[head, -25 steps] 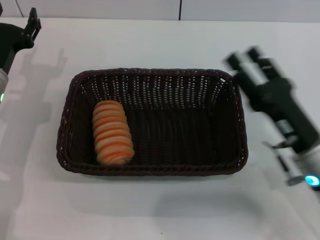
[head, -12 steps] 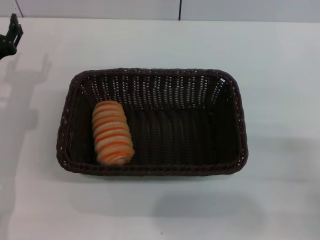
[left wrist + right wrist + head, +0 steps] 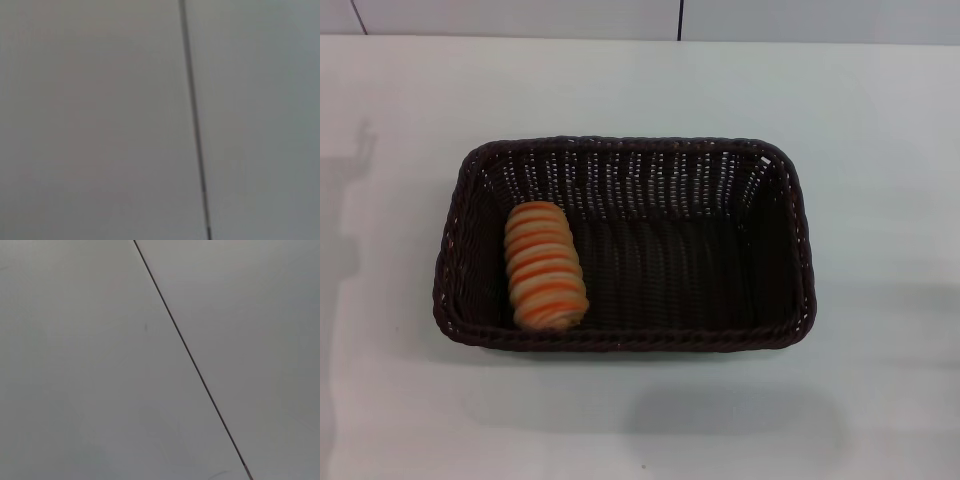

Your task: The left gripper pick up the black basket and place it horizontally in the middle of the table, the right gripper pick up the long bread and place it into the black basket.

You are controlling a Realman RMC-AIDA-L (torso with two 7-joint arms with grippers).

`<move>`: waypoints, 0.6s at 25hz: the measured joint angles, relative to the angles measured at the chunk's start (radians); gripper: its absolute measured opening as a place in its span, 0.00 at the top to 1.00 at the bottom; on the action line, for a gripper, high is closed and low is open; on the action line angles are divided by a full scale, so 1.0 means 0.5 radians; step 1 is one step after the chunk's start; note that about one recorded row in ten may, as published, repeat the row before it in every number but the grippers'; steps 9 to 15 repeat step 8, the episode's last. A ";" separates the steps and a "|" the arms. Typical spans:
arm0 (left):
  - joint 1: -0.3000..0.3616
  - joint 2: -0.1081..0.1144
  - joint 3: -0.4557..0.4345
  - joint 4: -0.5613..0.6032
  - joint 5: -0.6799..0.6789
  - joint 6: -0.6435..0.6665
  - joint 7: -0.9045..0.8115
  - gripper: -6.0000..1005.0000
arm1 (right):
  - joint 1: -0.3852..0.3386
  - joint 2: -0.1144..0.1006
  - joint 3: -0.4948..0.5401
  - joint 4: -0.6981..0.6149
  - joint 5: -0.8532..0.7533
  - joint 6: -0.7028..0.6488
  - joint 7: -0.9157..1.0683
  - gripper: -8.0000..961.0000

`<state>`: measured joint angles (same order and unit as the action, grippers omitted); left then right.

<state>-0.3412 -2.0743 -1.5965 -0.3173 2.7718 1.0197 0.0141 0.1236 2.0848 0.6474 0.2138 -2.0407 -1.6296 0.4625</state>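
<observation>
Black basket (image 3: 625, 245): rectangular dark woven wicker, rounded corners, braided rim; upright, long side across, mid-tabletop (image 3: 880, 120). Long bread (image 3: 545, 265): oblong loaf, tan and orange cross stripes; lies ribbed side up inside the basket's left end, lengthwise front to back.

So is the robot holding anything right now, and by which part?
Nothing is held: neither gripper is in view. The striped long bread lies free inside the dark woven black basket.
</observation>
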 joint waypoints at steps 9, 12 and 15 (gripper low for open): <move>0.017 0.006 -0.017 0.042 -0.033 0.011 -0.001 0.22 | 0.023 0.000 -0.011 -0.010 0.001 0.031 -0.052 0.16; 0.017 0.006 -0.017 0.042 -0.033 0.011 -0.001 0.22 | 0.023 0.000 -0.011 -0.010 0.001 0.031 -0.052 0.16; 0.017 0.006 -0.017 0.042 -0.033 0.011 -0.001 0.22 | 0.023 0.000 -0.011 -0.010 0.001 0.031 -0.052 0.16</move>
